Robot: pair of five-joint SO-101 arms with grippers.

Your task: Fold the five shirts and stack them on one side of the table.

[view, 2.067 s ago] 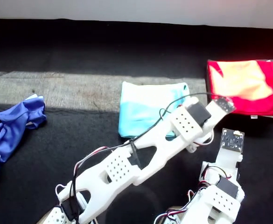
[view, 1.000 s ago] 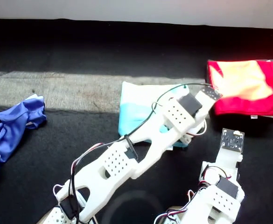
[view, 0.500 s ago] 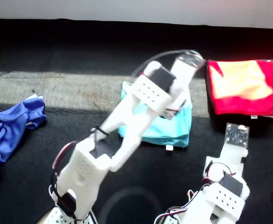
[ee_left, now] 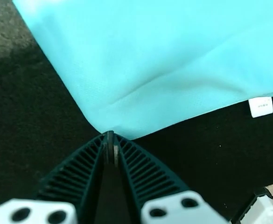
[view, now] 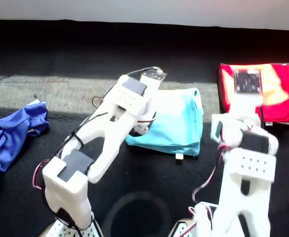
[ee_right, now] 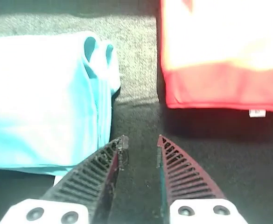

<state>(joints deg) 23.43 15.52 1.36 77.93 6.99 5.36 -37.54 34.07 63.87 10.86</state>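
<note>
A turquoise shirt (view: 176, 123) lies folded at the middle of the black table. My left gripper (ee_left: 109, 137) is shut, its tips pinching the shirt's (ee_left: 164, 60) pointed near corner; in the high view the left gripper (view: 143, 127) sits at the shirt's left edge. My right gripper (ee_right: 141, 142) is open and holds nothing, hovering over the dark gap between the turquoise shirt (ee_right: 38, 98) and a folded red shirt (ee_right: 220, 51). The red shirt (view: 260, 94) with a sunlit patch lies at the back right. A crumpled blue shirt (view: 11, 136) lies at the far left.
A white tag (view: 179, 157) sticks out from the turquoise shirt's near edge. A pale sunlit band (view: 60, 94) crosses the table's left half. The raised right arm (view: 248, 158) stands tall in front of the red shirt. A pale wall borders the table's far edge.
My left arm swung from the turquoise shirt's right side over to its left edge. My right arm rose and came forward between the two shirts.
</note>
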